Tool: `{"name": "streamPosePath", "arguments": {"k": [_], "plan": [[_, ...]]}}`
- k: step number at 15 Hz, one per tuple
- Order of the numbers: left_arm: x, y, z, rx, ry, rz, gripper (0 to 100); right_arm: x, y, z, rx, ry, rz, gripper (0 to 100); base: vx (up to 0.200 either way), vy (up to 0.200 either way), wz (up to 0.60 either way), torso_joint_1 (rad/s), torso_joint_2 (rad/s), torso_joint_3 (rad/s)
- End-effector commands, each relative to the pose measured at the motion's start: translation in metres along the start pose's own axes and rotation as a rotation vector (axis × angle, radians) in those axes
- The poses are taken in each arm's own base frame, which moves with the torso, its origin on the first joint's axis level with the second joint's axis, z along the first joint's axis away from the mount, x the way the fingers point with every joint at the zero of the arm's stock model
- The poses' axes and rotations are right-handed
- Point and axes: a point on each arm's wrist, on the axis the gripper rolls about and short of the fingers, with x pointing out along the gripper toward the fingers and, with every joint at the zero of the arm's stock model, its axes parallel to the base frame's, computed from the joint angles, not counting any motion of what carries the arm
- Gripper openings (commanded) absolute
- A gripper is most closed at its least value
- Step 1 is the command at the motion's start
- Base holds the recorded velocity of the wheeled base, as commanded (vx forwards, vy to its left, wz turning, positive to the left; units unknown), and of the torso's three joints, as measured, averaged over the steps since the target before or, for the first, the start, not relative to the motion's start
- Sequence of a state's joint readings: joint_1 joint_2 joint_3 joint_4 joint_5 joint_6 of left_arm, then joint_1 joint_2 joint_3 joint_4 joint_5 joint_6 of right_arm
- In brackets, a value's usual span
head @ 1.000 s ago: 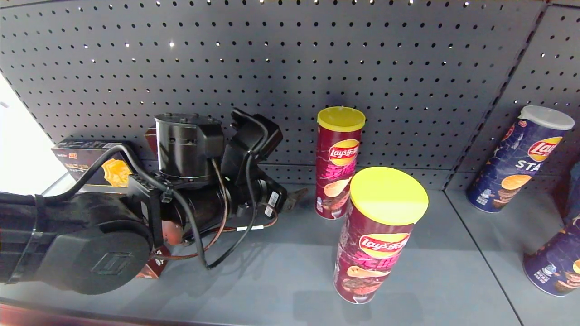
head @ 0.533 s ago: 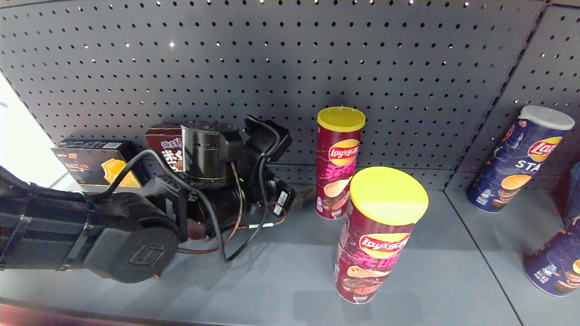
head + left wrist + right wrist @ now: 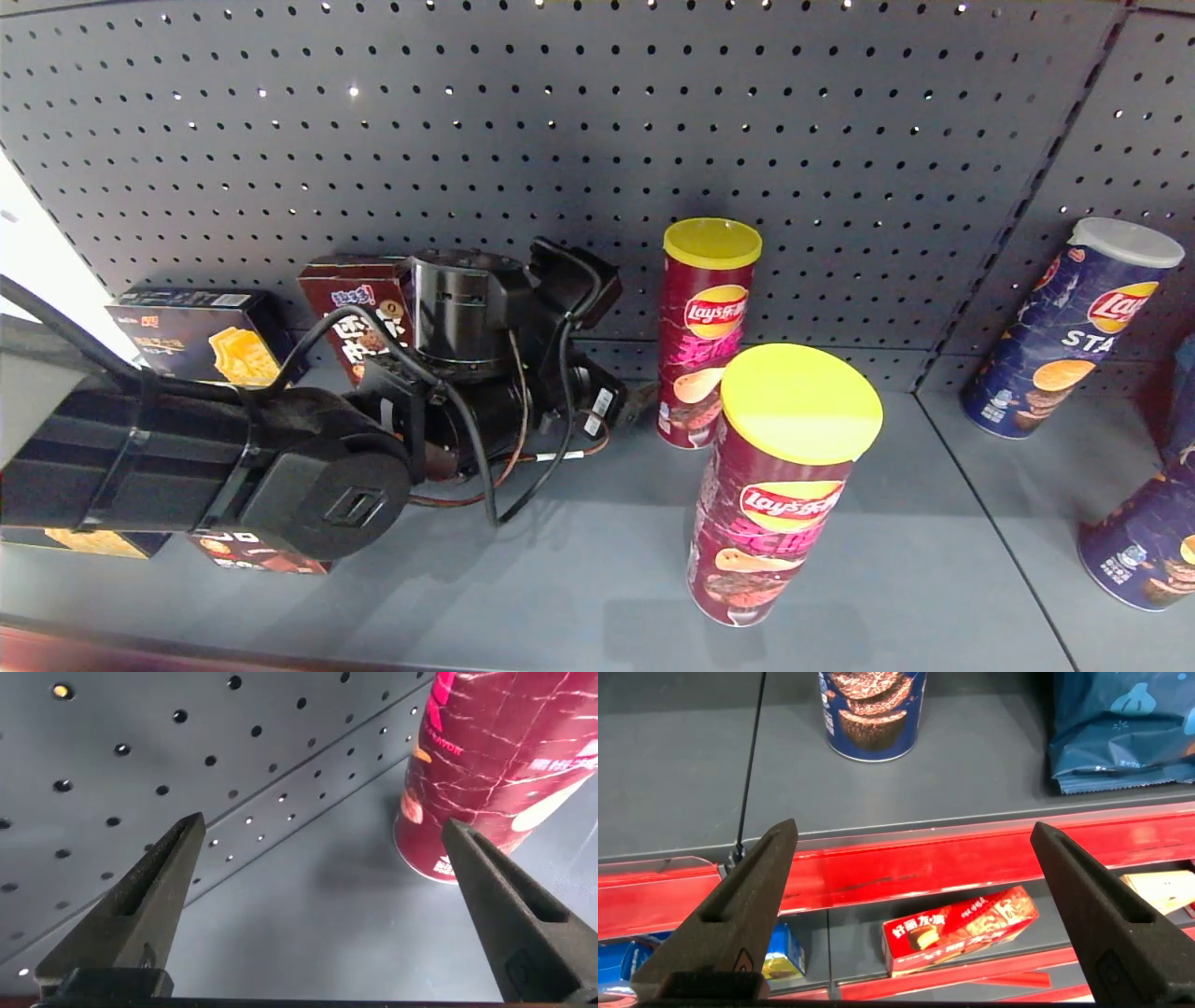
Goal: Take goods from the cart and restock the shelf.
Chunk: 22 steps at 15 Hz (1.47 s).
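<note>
The left pincer is seen spread wide with nothing held between its fingers; the grey shelf, the perforated back panel and the lower edge of a red can are framed by them. In the head view this pincer is stretched low over the shelf, its tip just beside the base of the rear red can; contact cannot be judged. That can is stood upright against the back panel. A front red can, also yellow-lidded and upright, is placed nearer the shelf edge, close to the first.

Behind the left arm, a red-brown box and a dark box with an orange picture are set against the back panel. Two more boxes are partly hidden under the arm at the shelf front. In the neighbouring bay to the right, two blue cans are found.

The right pincer is likewise held wide open and empty. Past it, a blue can and a blue bag are seen on a shelf edged with a red strip, and a red box is lying on the level below.
</note>
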<state>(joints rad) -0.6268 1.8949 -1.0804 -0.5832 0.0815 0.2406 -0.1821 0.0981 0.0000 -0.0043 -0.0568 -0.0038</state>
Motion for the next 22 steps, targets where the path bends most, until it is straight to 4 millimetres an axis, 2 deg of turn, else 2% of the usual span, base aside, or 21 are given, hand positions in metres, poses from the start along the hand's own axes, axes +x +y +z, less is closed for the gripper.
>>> {"name": "streamPosePath", "arguments": {"k": [1, 5, 8, 9, 10, 13, 15, 16, 17, 18, 19, 22], "plan": [[0.005, -0.001, -0.004, 0.001, 0.011, -0.002, 100, 0.000, 0.000, 0.000, -0.001, 0.001, 0.000, 100, 0.000, 0.000, 0.00, 0.000, 0.00, 0.000], [0.001, 0.002, -0.006, -0.002, 0.021, 0.006, 100, 0.000, 0.000, 0.000, -0.002, 0.001, 0.000, 100, 0.000, 0.000, 0.00, 0.000, 0.00, 0.000], [-0.008, 0.008, -0.001, -0.006, 0.004, 0.021, 100, 0.000, 0.000, 0.000, -0.001, 0.001, 0.000, 100, 0.000, 0.000, 0.00, 0.000, 0.00, 0.000], [-0.013, 0.012, 0.003, -0.009, -0.011, 0.030, 100, 0.000, 0.000, 0.000, -0.001, 0.001, 0.000, 100, 0.000, 0.000, 0.00, 0.000, 0.00, 0.000], [-0.024, 0.021, 0.017, -0.012, -0.056, 0.056, 100, 0.000, 0.000, 0.000, -0.002, 0.001, 0.000, 100, 0.000, 0.000, 0.00, 0.000, 0.00, 0.000], [-0.064, 0.033, 0.045, -0.008, -0.145, 0.091, 100, 0.000, 0.000, 0.000, -0.001, 0.001, 0.000, 100, 0.000, 0.000, 0.00, 0.000, 0.00, 0.000], [-0.084, 0.035, 0.057, 0.000, -0.169, 0.118, 100, 0.000, 0.000, 0.000, -0.001, 0.001, 0.000, 100, 0.000, 0.000, 0.00, 0.000, 0.00, 0.000], [-0.109, 0.039, 0.067, 0.040, -0.195, 0.145, 100, 0.000, 0.000, 0.000, -0.001, 0.001, 0.000, 100, 0.000, 0.000, 0.00, 0.000, 0.00, 0.000], [-0.119, 0.040, 0.069, 0.053, -0.208, 0.152, 100, 0.000, 0.000, 0.000, -0.001, 0.001, 0.000, 100, 0.000, 0.000, 0.00, 0.000, 0.00, 0.000], [-0.146, 0.041, 0.069, 0.069, -0.225, 0.159, 100, 0.000, 0.000, 0.000, -0.001, 0.001, 0.000, 100, 0.000, 0.000, 0.00, 0.000, 0.00, 0.000], [-0.178, 0.039, 0.059, 0.099, -0.232, 0.164, 100, 0.000, 0.000, 0.000, -0.001, 0.001, 0.000, 100, 0.000, 0.000, 0.00, 0.000, 0.00, 0.000], [-0.246, 0.034, 0.025, 0.143, -0.252, 0.216, 100, 0.000, 0.000, 0.000, -0.004, 0.001, 0.017, 100, 0.000, 0.000, 0.00, 0.000, 0.00, 0.000]]}}
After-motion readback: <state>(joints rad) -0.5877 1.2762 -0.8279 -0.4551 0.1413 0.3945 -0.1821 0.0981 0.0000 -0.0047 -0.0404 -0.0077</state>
